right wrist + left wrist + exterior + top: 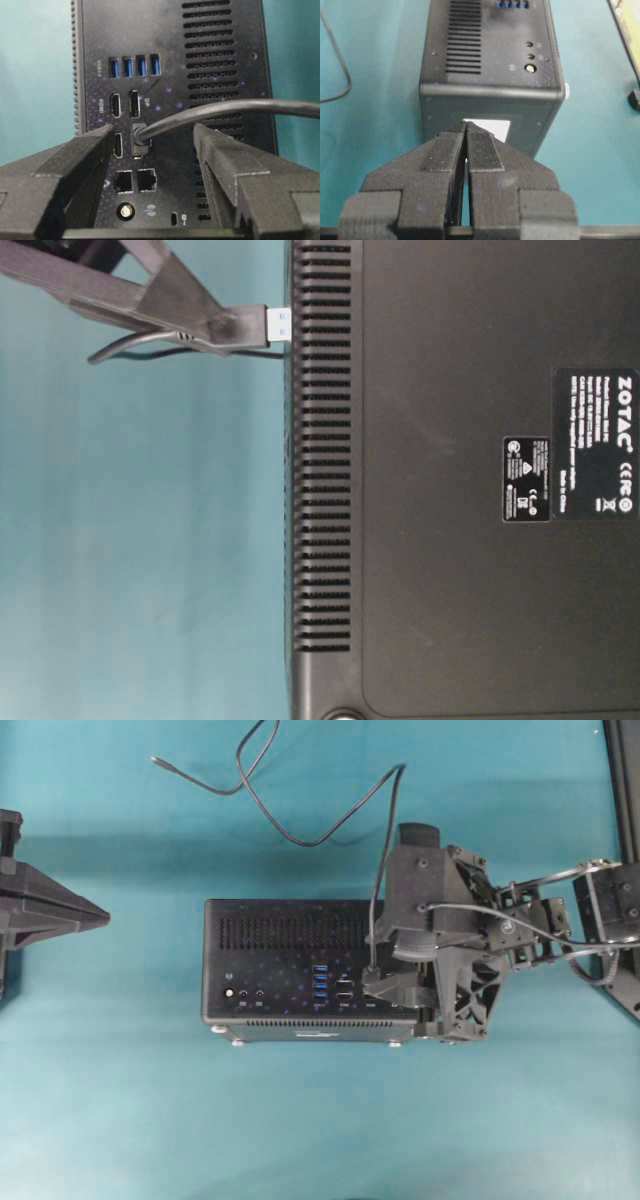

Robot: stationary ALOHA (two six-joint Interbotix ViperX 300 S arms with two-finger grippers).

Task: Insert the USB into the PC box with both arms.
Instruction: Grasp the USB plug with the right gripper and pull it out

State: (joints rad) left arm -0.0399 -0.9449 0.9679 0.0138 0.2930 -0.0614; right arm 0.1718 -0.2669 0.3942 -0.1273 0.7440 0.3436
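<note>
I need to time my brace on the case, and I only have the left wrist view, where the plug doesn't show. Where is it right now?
Observer: In the right wrist view the USB plug stands at the port panel of the PC box, just below the DP socket, not at the blue ports.
Operator: Is it seated?
Observer: Not fully, it seems. The table-level view shows the plug's metal end bare outside the panel edge.
Operator: Does the right side have hold of it?
Observer: It looks released. In its own wrist view the right gripper has its fingers apart, with a gap to the plug on either side.
</note>
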